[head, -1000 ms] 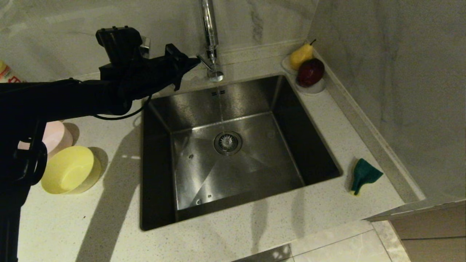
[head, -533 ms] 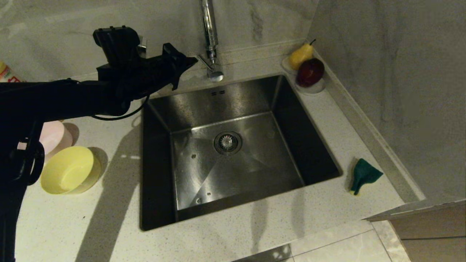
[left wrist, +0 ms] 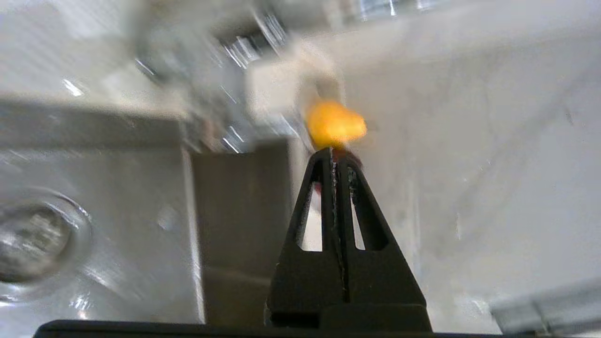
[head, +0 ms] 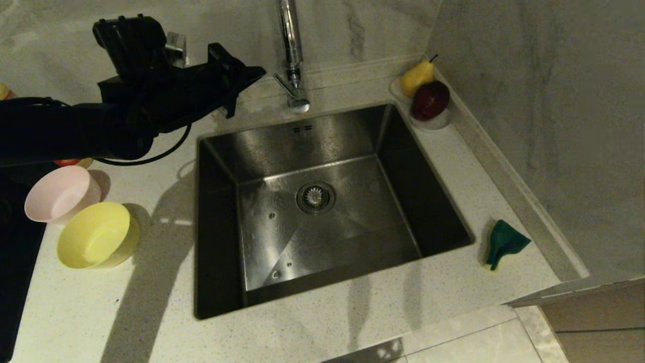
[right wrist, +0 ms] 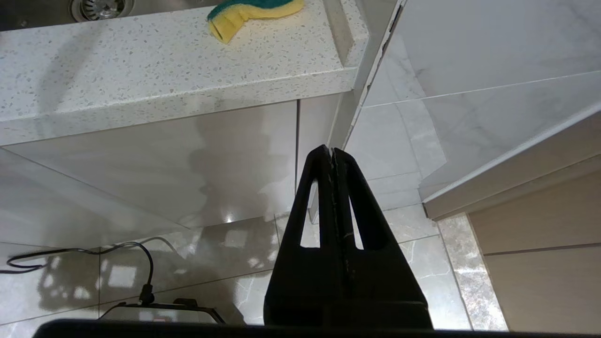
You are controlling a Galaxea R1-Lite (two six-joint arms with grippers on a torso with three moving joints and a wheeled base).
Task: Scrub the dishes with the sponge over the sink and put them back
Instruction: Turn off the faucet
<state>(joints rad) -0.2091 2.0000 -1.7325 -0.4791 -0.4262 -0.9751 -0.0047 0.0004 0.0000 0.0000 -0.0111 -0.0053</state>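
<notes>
My left end effector (head: 259, 73) hangs clenched and empty beside the tap (head: 289, 55), above the worktop (head: 352, 322); my right end effector (right wrist: 332, 151), clenched too, is parked below it.

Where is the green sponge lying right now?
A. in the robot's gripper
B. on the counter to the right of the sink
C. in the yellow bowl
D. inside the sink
B: the sponge lies crumpled on the counter right of the sink, untouched.

Head view's pretty dim with long arm shadows across the table (head: 126, 312), left wrist view's badly motion-blurred.
</notes>
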